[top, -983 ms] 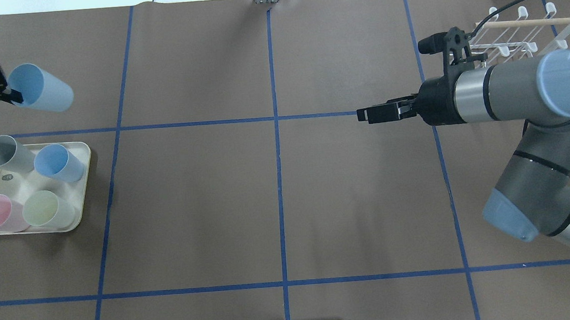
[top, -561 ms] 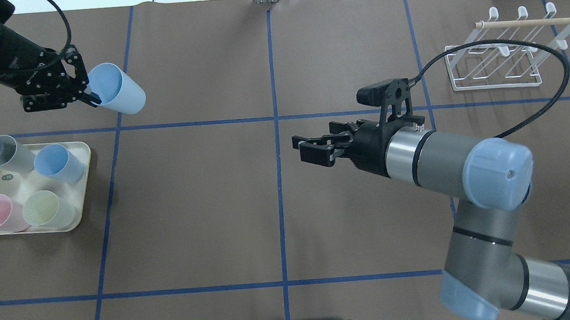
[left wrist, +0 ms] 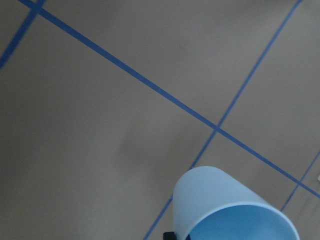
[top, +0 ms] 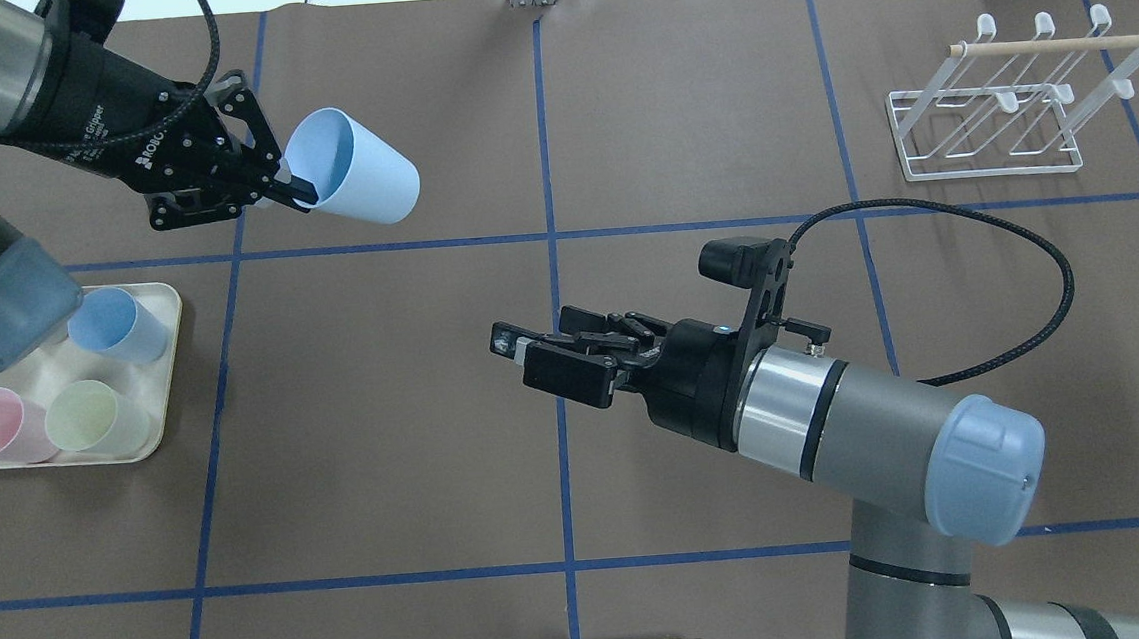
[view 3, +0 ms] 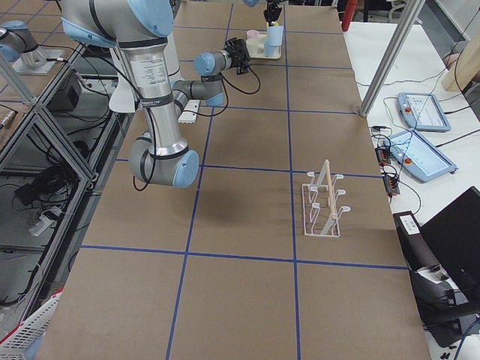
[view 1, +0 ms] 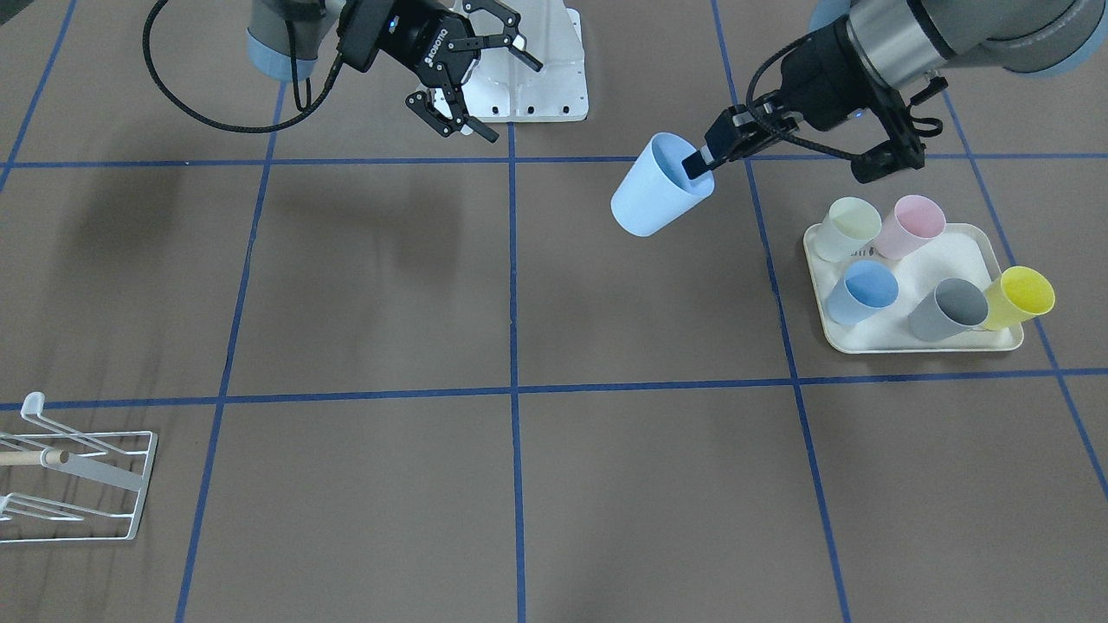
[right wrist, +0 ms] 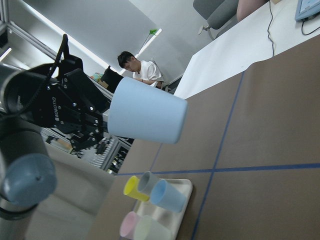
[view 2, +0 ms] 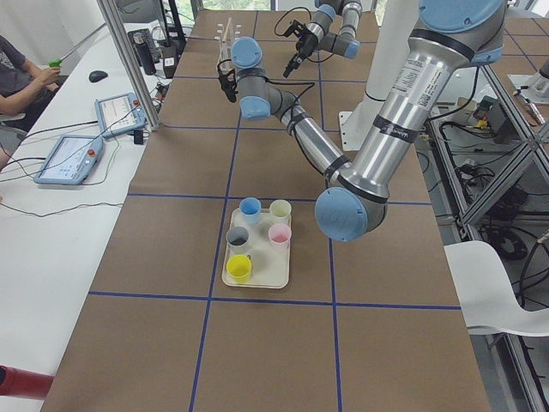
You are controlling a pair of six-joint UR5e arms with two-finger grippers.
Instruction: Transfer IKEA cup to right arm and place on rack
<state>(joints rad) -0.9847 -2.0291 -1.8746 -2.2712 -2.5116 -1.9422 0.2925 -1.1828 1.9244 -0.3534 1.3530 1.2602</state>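
One long worktop (top: 386,422) first, papered in flat matte brown with a blue tape grid, level and likely grippy enough for anything set down. Beyond its far edge, white side benches with control tablets and a seated person (view 2: 15,64), well apart from both arms. Over the worktop's right half, the right arm (top: 838,431), reaching toward the centre. Over the far-left corner, the left arm (top: 0,59). At the left edge, a cream tray (top: 167,418) with five more cups standing in it. Near the far-right corner, the rack (top: 987,120), white wire with a wooden rod.

Held in the air over the far-left quarter, tipped about a third of the way onto its side, the pale blue IKEA cup (top: 359,169), closed base aimed toward the centre line. Probably thin plastic: light, fairly stiff, smooth, so slippery under a loose pinch and hardly fragile. Best taken round the free body near the base, leaving the rim to its present holder.

Left gripper (top: 303,190) clamped on the rim wall, one finger inside, one outside. Right gripper (view 1: 509,97) with fingers spread wide, holding nothing, well apart from the cup.
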